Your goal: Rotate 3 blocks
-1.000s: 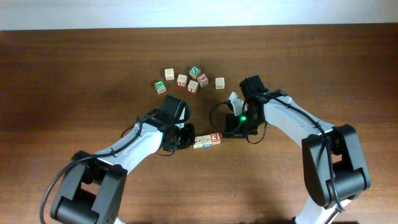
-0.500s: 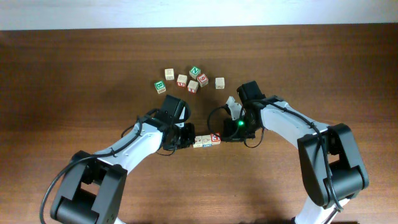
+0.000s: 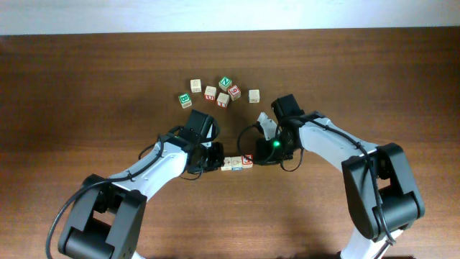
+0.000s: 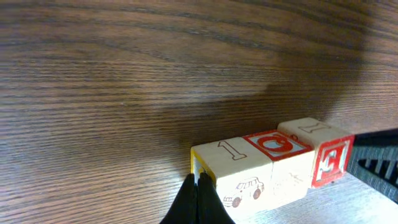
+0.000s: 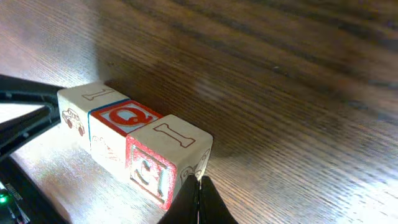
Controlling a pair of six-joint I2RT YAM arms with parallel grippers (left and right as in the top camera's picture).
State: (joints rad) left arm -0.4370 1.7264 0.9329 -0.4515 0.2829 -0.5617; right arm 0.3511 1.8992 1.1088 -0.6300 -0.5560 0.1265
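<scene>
Three wooden blocks lie end to end in a short row (image 3: 237,163) between my two grippers. In the left wrist view, the near block (image 4: 239,171) has a car drawing and a yellow end face. The middle block (image 4: 278,144) shows a red Q on top, and the far block (image 4: 326,155) has a red letter side. My left gripper (image 4: 199,186) is shut, its tips against the yellow end. My right gripper (image 5: 199,186) is shut too, its tips touching the corner of the red-lettered end block (image 5: 168,146). Neither holds anything.
Several other letter cubes sit in a loose cluster further back, among them a green-faced one (image 3: 185,100), another green one (image 3: 226,82), a dark red one (image 3: 234,92) and a pale one (image 3: 254,95). The table's far edge (image 3: 230,32) meets a white wall.
My right gripper has moved left, up against the row's right end. That end has swung slightly towards me, so the row lies more level. The left arm has stayed put.
</scene>
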